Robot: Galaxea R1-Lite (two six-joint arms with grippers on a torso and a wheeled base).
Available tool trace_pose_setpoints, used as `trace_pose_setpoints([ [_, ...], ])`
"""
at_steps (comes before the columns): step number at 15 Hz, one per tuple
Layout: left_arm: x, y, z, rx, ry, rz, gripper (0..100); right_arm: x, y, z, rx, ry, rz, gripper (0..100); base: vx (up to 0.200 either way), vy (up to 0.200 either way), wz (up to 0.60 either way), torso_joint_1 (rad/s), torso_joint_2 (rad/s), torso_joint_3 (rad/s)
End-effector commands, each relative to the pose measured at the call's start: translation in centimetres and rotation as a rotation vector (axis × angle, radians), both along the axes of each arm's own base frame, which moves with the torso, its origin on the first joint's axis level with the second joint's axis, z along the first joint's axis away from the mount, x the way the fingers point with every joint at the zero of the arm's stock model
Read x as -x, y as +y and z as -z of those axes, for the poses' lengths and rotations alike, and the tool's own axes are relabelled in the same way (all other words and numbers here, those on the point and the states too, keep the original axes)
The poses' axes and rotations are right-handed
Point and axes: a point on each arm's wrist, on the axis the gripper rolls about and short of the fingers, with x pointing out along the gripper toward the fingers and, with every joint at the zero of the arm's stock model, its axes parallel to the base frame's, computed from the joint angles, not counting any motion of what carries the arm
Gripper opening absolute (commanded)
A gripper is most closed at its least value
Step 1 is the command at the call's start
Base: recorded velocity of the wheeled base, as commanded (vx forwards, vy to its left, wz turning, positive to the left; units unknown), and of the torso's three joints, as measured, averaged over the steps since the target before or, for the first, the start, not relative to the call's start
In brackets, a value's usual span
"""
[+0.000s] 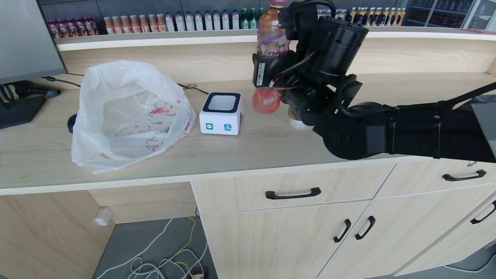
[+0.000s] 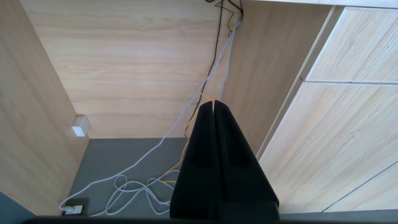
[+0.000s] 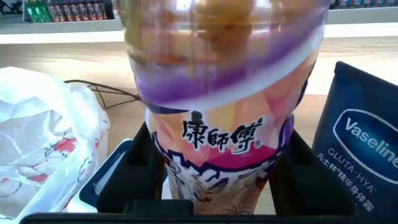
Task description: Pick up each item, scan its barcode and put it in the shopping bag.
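Wooden counter (image 1: pixel 271 147) across mid-frame, white shopping bag (image 1: pixel 128 112) gaping at centre-left. Right gripper (image 1: pixel 271 85) clamped around upright orange drink bottle (image 1: pixel 270 42) at upper centre, just right of white scanner box (image 1: pixel 221 113). Left gripper (image 2: pixel 214 106) pressed closed, empty.

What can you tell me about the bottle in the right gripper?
The bottle is clear plastic, holding an orange drink, with a purple-and-pink label around its body. It is held upright, clamped at mid-height between the jaws of the right gripper, over the counter just to the right of the white scanner. Its top runs out of the head view. A dark blue tube sits close beside it.
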Motion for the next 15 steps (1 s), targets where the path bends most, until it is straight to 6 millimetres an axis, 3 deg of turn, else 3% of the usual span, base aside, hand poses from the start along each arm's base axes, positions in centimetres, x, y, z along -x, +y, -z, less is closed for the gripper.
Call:
trace_pose_setpoints([
  [1,0.0,0.0,0.0,0.000,0.000,0.000,0,3.1,-1.9,-3.1,-0.033,-0.038,-0.012,0,0.000,0.000,0.00,0.000,0.00,0.000],
  [7,0.0,0.0,0.0,0.000,0.000,0.000,0,9.0,-6.7,-5.7,-0.048,-0.052,-0.022,0,0.000,0.000,0.00,0.000,0.00,0.000],
  [14,0.0,0.0,0.0,0.000,0.000,0.000,0,17.0,-13.8,-5.5,-0.107,-0.047,-0.062,0,0.000,0.000,0.00,0.000,0.00,0.000],
  [15,0.0,0.0,0.0,0.000,0.000,0.000,0,17.3,-14.1,-5.4,-0.112,-0.044,-0.062,0,0.000,0.000,0.00,0.000,0.00,0.000],
])
